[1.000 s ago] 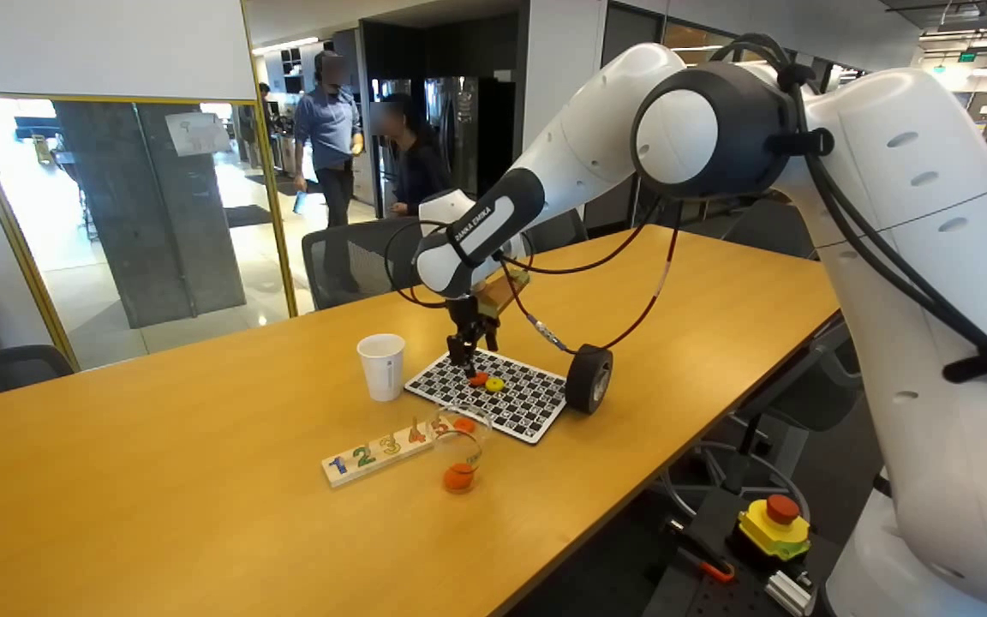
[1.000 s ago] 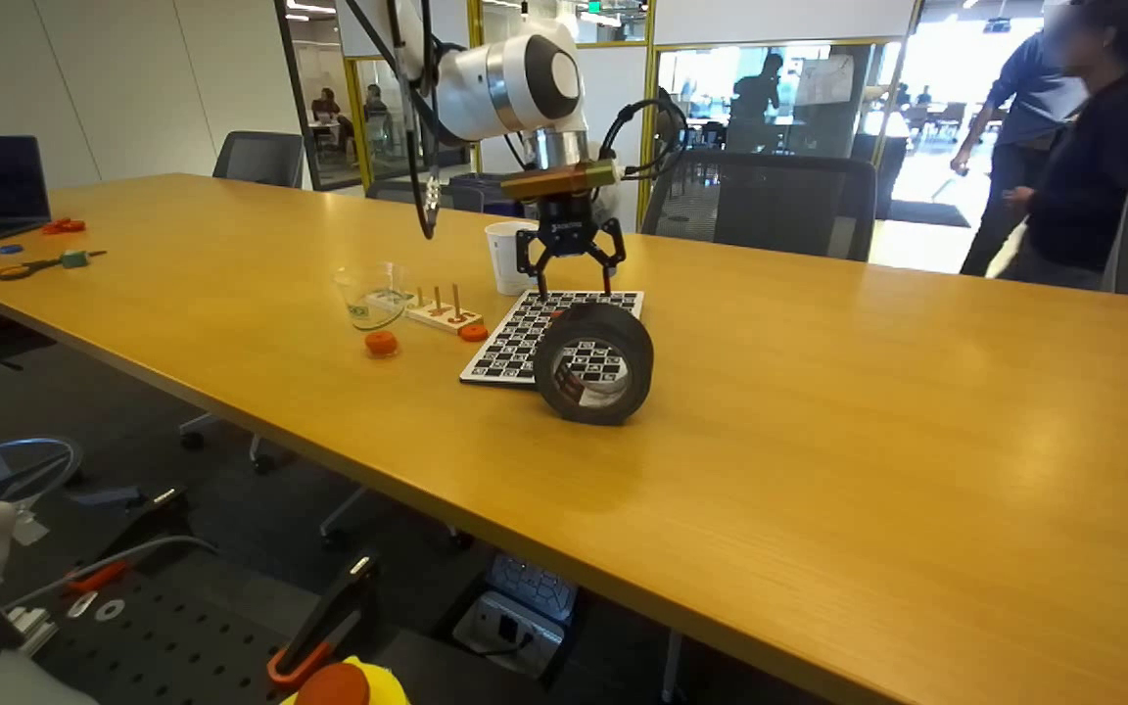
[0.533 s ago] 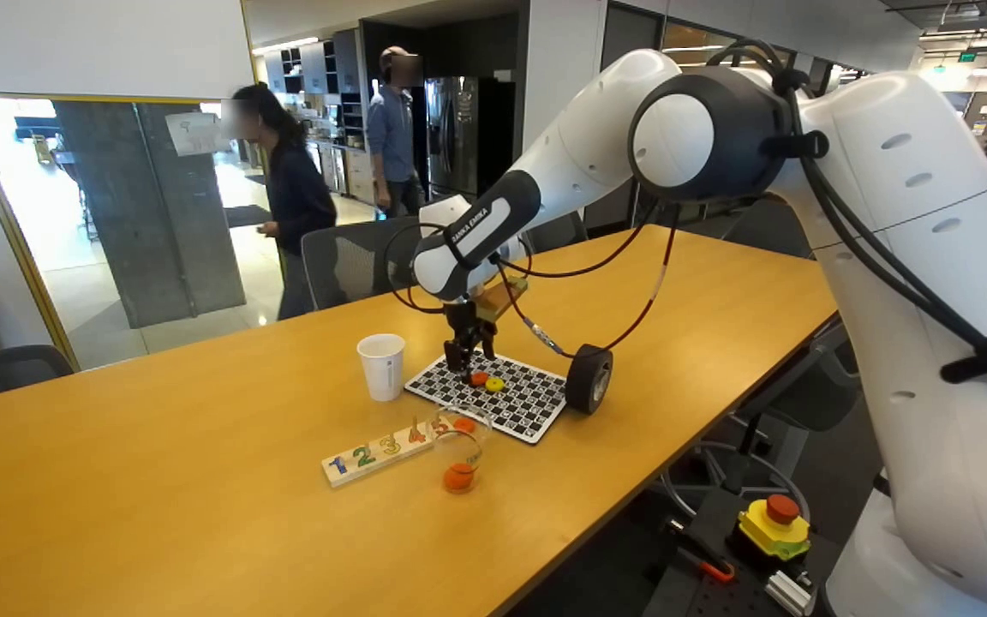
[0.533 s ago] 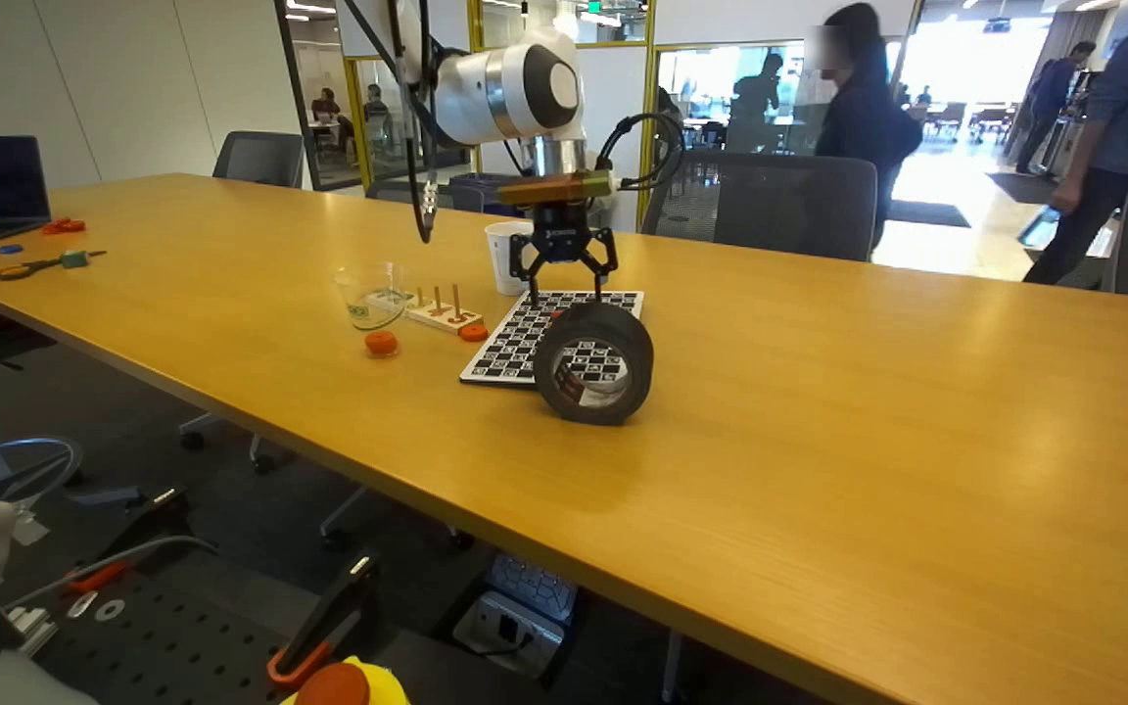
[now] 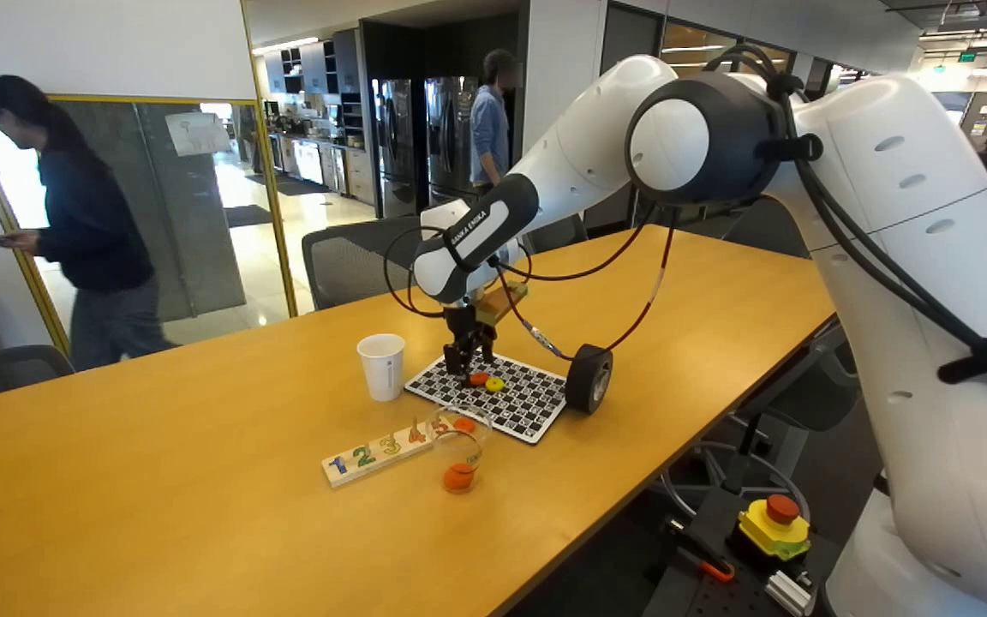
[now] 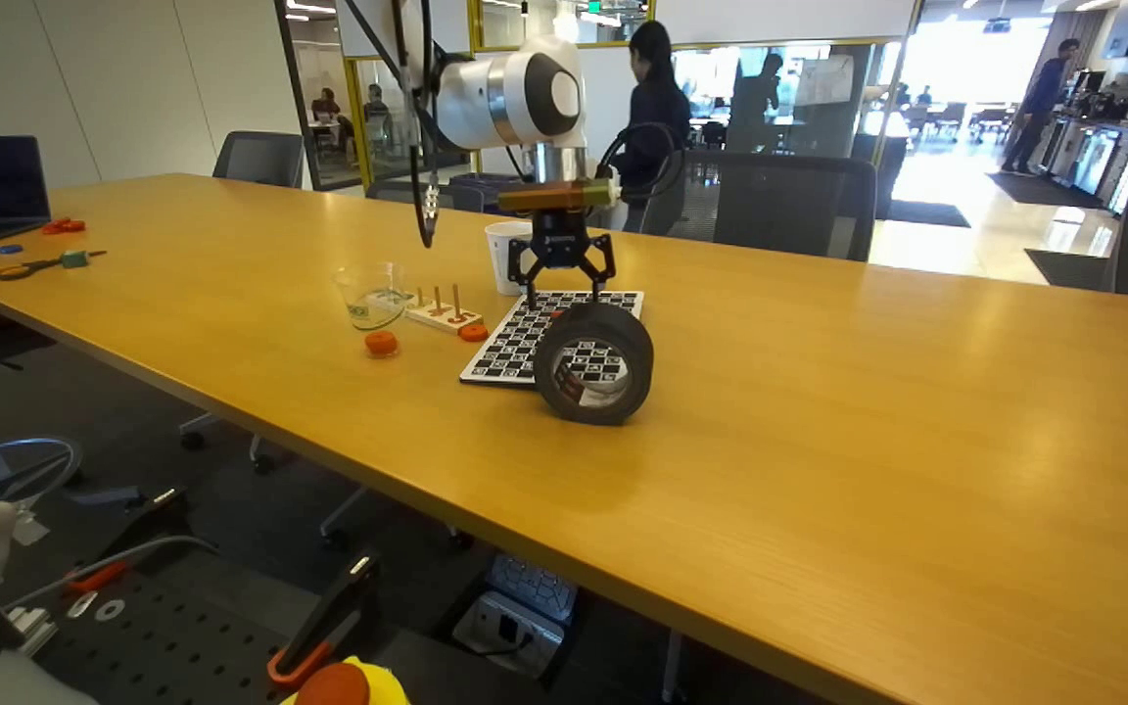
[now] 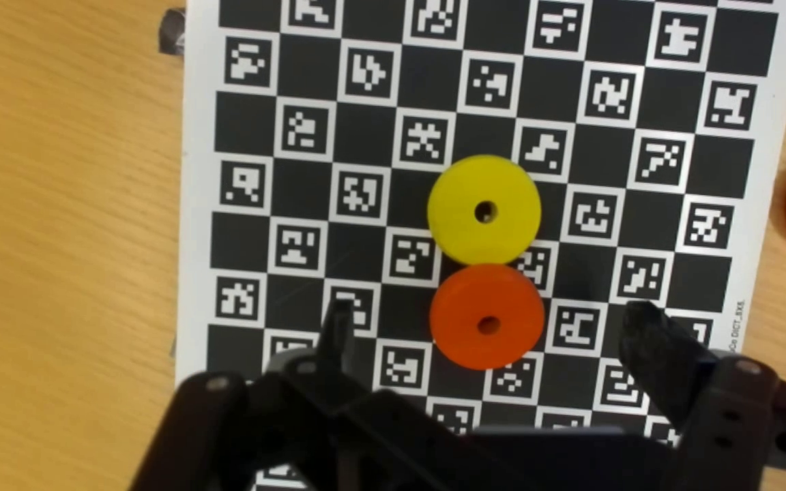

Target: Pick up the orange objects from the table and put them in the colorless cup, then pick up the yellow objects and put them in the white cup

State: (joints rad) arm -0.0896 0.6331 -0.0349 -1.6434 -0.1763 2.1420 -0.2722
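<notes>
Black end effector [image 7: 488, 324]: spread wide. On black-and-white checkered board [image 7: 366, 133]: holed orange disc [image 7: 487, 296], touching holed yellow disc [image 7: 484, 235].

A yellow disc [image 7: 485, 235] and an orange disc [image 7: 487, 303] lie flat, touching; white cup [image 5: 383, 368] and colorless cup [image 6: 368, 302] stand upright

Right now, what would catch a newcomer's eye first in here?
Probably the big white arm stretched over the table, its open gripper hanging above a checkered board. Next come a yellow disc and an orange disc, side by side on that board. A black tape roll stands on edge beside the board.
</notes>
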